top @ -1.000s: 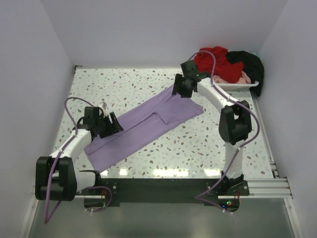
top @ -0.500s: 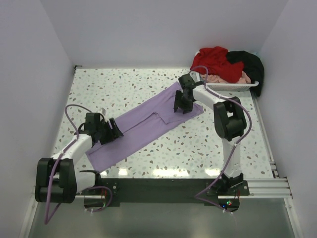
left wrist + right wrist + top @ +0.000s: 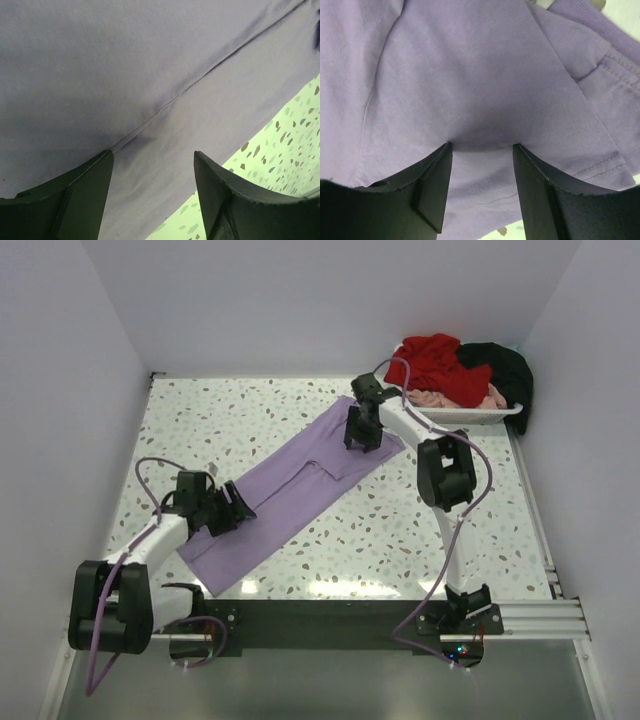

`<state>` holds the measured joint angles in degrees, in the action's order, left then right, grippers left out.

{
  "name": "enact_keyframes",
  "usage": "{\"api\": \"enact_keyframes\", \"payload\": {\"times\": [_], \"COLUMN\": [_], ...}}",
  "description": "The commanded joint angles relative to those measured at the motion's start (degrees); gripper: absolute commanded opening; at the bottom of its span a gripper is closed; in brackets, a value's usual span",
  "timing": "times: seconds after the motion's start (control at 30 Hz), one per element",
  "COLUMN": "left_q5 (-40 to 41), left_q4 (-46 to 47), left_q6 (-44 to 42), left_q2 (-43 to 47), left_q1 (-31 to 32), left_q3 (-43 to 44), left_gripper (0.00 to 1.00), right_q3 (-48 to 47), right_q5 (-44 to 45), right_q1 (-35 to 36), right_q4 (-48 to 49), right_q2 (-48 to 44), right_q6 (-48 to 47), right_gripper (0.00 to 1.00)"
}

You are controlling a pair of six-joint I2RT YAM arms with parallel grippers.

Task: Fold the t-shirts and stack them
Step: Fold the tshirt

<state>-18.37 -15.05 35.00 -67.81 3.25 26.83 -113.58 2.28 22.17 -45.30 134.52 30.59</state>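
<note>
- Two end effectors, both with fingers apart: my left end effector [image 3: 152, 154] and right end effector [image 3: 482, 146] are down on the lavender t-shirt [image 3: 290, 490], with cloth spanning each gap.
- Left sits at the shirt's near-left end, right at its far-right end.
- I see the shirt lying as a long diagonal strip on the speckled desk [image 3: 230, 410].
- Red t-shirt [image 3: 430, 358], black t-shirt [image 3: 505, 370] and pink t-shirt [image 3: 460, 398] are heaped in the white tray [image 3: 470, 416], far-right corner.
</note>
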Motion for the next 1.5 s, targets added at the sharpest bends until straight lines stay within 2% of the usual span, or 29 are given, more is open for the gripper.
{"api": "enact_keyframes", "payload": {"times": [0.0,0.33,0.43,0.6,0.77,0.9,1.0,1.1,1.2,1.33,1.47], "left_q5": [-2.11,-8.43,-11.25,-10.37,-6.34,-0.20,4.37,8.25,11.41,11.52,8.97], "left_q4": [-2.09,-0.08,1.68,0.99,-4.28,-8.32,-12.10,-14.92,-15.27,-15.37,-11.15], "left_q6": [3.83,8.15,9.73,8.42,6.05,3.94,1.22,0.68,0.86,0.85,1.73], "left_q2": [0.75,1.10,-1.35,-5.22,-2.95,0.48,1.19,2.94,4.62,3.83,4.18], "left_q1": [1.93,6.24,9.84,15.11,16.53,16.62,16.53,16.53,16.53,16.53,16.53], "left_q3": [-1.25,-1.87,-1.96,2.95,8.58,14.03,15.44,14.66,12.38,10.35,5.62], "left_gripper": [0.70,0.71,0.71,0.71,0.72,0.72,0.72,0.73,0.72,0.71,0.71], "right_q3": [-4.09,-16.57,-18.60,-19.57,-16.77,-11.41,-12.36,-12.63,-5.29,4.30,10.91], "right_q5": [3.25,1.41,1.32,-0.35,-2.20,-6.94,-8.00,-8.87,-9.05,-9.67,-10.11], "right_q1": [-0.73,-3.01,-3.28,-3.63,-3.63,-3.63,-3.63,-3.28,-2.66,-1.70,-1.34], "right_q4": [-2.95,-4.89,-4.71,-3.92,-1.82,4.76,3.74,1.80,3.19,6.18,8.99], "right_q2": [5.31,11.38,11.38,10.59,6.73,0.49,-1.80,-3.56,-7.16,-10.94,-12.00], "right_q6": [0.35,1.14,0.96,1.32,0.79,-1.23,-2.55,-2.90,-2.12,-0.54,0.17], "right_gripper": [0.56,0.56,0.56,0.57,0.57,0.57,0.58,0.58,0.58,0.58,0.57]}}
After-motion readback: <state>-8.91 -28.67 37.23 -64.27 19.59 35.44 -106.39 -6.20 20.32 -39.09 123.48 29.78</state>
